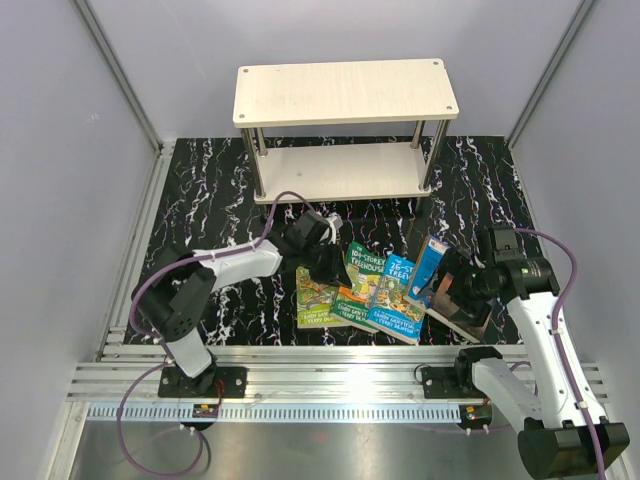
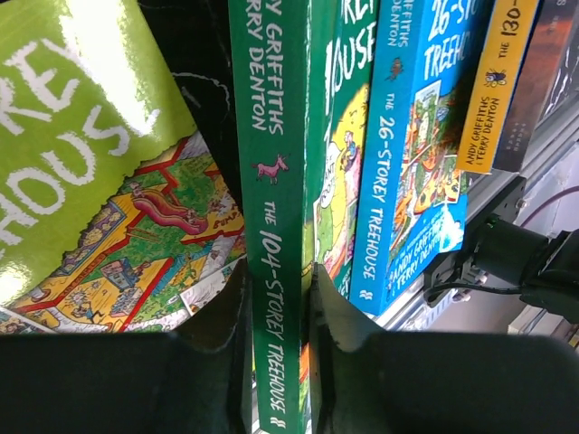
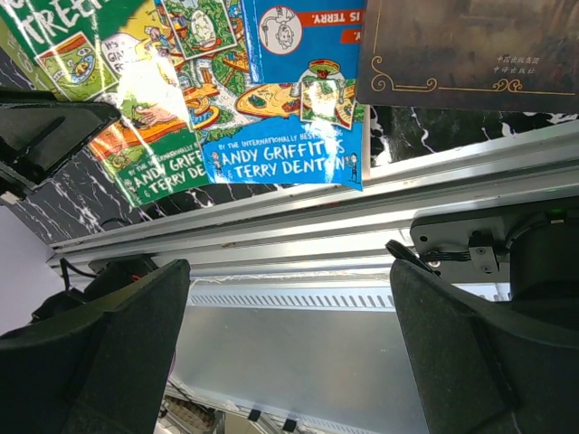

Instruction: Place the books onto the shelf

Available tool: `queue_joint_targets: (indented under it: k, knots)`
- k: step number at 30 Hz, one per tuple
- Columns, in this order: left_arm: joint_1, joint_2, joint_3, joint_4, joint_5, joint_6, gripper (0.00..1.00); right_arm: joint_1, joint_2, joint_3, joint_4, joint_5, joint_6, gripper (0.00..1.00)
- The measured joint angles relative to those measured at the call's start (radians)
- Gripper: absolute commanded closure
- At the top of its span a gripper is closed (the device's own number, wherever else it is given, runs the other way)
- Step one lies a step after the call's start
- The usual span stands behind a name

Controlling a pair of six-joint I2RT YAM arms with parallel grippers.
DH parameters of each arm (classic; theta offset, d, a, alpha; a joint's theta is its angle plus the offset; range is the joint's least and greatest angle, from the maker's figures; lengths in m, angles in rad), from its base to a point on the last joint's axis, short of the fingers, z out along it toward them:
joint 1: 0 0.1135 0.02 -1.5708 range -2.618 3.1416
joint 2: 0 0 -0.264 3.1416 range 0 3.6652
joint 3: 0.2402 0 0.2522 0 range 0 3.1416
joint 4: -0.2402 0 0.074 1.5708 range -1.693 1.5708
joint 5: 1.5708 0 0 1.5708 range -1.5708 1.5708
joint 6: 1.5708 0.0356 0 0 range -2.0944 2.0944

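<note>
Black white-veined tabletop [image 1: 200,200] ahead of me. On it, far side: pale two-tier shelf [image 1: 345,92], standing on four metal posts. On it, near side, closer to me: row of five books, overlapping. Left to right: light green book [image 1: 312,300], green book [image 1: 362,270], blue cartoon book [image 1: 398,298], blue emblem book [image 1: 431,260], dark book [image 1: 462,320]

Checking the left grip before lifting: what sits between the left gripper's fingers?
The spine of the green 104-Storey Treehouse book sits between the fingers of the left gripper, both pressed against it. The left wrist view shows this.
</note>
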Motion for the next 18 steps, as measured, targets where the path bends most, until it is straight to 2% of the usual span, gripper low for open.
queue_joint_targets:
  k: [4,11,15,18]
  knots:
    - [-0.001,0.0,0.056,-0.068,-0.004,0.021,1.0,0.0,0.0,-0.005,0.0,0.001,-0.005,0.0]
    - [0.011,-0.026,0.304,-0.292,-0.08,0.107,1.0,0.0,0.003,-0.005,0.007,0.0,-0.017,0.0]
    - [0.078,-0.085,0.331,-0.26,-0.079,0.106,1.0,0.0,0.016,-0.005,0.022,0.0,-0.029,0.0]
    - [0.153,-0.117,0.313,-0.169,-0.053,0.059,1.0,0.0,0.023,-0.005,0.028,-0.001,-0.036,0.0]
